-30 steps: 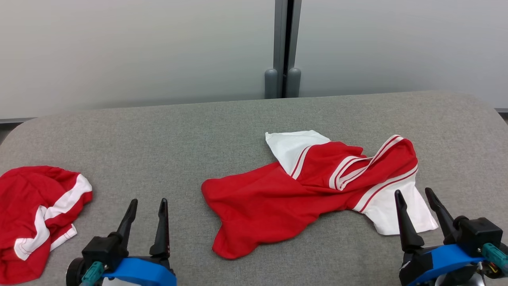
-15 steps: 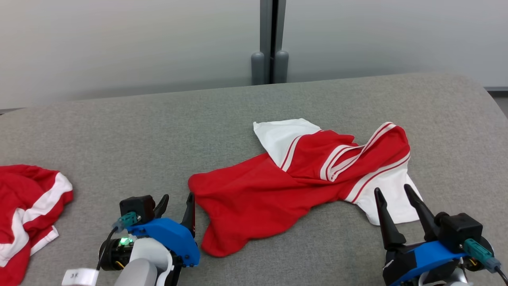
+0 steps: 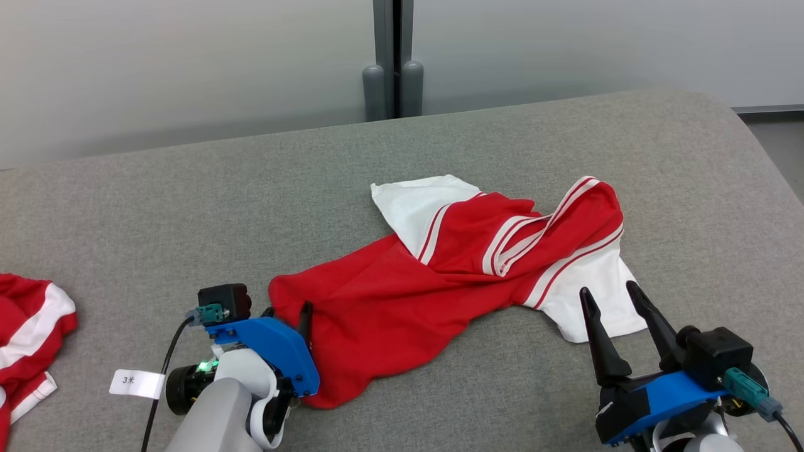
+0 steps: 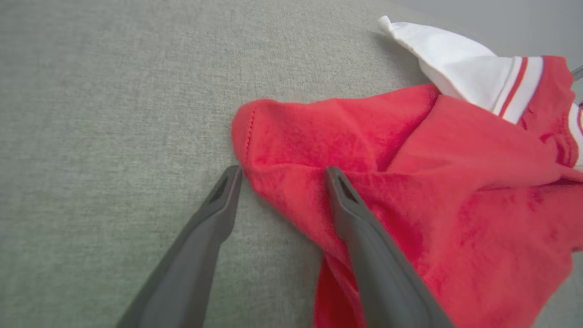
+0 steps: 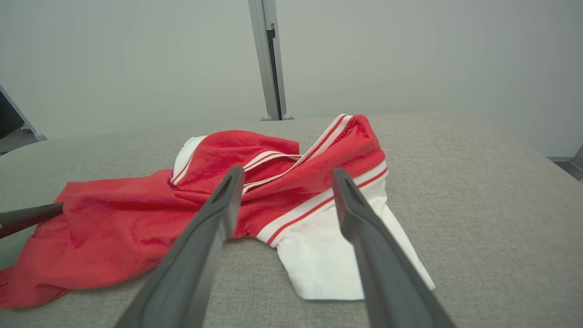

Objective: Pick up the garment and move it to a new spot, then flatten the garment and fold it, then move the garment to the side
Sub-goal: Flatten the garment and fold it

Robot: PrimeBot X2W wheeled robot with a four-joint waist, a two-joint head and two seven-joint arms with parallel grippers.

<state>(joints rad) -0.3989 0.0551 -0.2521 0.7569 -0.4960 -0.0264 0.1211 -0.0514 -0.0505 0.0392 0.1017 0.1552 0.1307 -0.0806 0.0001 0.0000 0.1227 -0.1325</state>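
Observation:
The garment [image 3: 440, 276] is a red shirt with white, red-striped sleeves, lying crumpled mid-table. My left gripper [image 3: 287, 311] is open at its left hem corner. In the left wrist view the left gripper [image 4: 283, 171] straddles that corner of the garment [image 4: 410, 159], with one finger lying over the red cloth and the other on the bare table. My right gripper [image 3: 608, 290] is open, just short of the white sleeve at the garment's right end. In the right wrist view the right gripper [image 5: 288, 171] hangs above the table, facing the garment [image 5: 136, 214], with nothing between its fingers.
A second red and white garment [image 3: 31, 326] lies bunched at the far left edge. The grey fabric table [image 3: 157, 207] curves away at the right. Pale wall panels with a grey post [image 3: 392, 63] stand behind it. A dark finger of the left gripper [image 5: 27, 218] shows in the right wrist view.
The camera has turned, shifting the whole picture left. My left gripper has swung right and forward to the garment's left hem corner. The right gripper keeps its place by the white sleeve.

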